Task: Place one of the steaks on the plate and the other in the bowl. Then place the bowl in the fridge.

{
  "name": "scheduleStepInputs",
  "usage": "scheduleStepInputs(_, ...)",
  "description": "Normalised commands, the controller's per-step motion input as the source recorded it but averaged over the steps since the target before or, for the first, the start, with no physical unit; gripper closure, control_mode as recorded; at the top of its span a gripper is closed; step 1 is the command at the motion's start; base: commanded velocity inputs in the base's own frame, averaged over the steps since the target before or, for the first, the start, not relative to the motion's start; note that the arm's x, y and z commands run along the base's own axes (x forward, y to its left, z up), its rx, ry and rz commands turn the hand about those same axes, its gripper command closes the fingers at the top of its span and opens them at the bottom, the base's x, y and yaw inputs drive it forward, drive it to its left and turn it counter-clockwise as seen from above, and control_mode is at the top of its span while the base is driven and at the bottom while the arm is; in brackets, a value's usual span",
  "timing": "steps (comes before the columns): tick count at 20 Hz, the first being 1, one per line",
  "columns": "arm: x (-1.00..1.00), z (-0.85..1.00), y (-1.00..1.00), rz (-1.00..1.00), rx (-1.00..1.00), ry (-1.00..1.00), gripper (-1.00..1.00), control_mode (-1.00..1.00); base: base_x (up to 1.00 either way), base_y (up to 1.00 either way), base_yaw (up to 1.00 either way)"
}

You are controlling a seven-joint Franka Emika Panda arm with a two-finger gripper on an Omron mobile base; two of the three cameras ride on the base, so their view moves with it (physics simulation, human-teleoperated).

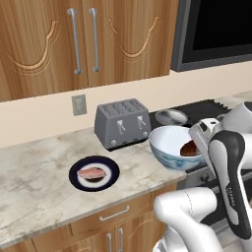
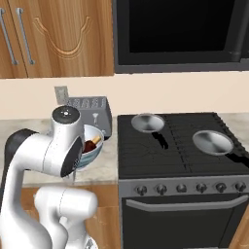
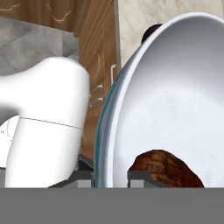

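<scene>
Bowl (image 1: 170, 145) held up just past desk (image 1: 39, 172) edge beside toaster (image 1: 122, 123), dark steak (image 1: 189, 148) inside. Tool (image 3: 111, 177) narrow, fingers clamped across bowl rim at its 3 o'clock. Pale steak (image 1: 93, 173) on plate (image 1: 94, 173), 9 o'clock of bowl, well apart.

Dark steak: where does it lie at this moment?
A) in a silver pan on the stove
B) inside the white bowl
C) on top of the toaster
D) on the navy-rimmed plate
B: the dark steak rests inside the bowl, while the pale steak lies on the plate.
</scene>
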Motion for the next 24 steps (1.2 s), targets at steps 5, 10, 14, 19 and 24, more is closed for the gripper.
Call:
scheduleStepInputs(5,0.00,0.00,0.00,0.00,0.00,0.00,1.00,1.00,-0.49,-0.33,0.00)
scheduleStepInputs(10,0.00,0.00,0.00,0.00,0.00,0.00,1.00,1.00,-0.21,-0.47,-0.10)
scheduleStepInputs(14,0.00,0.00,0.00,0.00,0.00,0.00,1.00,1.00,-0.06,-0.86,0.03)
scheduleStepInputs(19,0.00,0.00,0.00,0.00,0.00,0.00,1.00,1.00,-0.04,-0.86,0.13)
scheduleStepInputs(24,0.00,0.00,0.00,0.00,0.00,0.00,1.00,1.00,-0.27,-0.84,0.17)
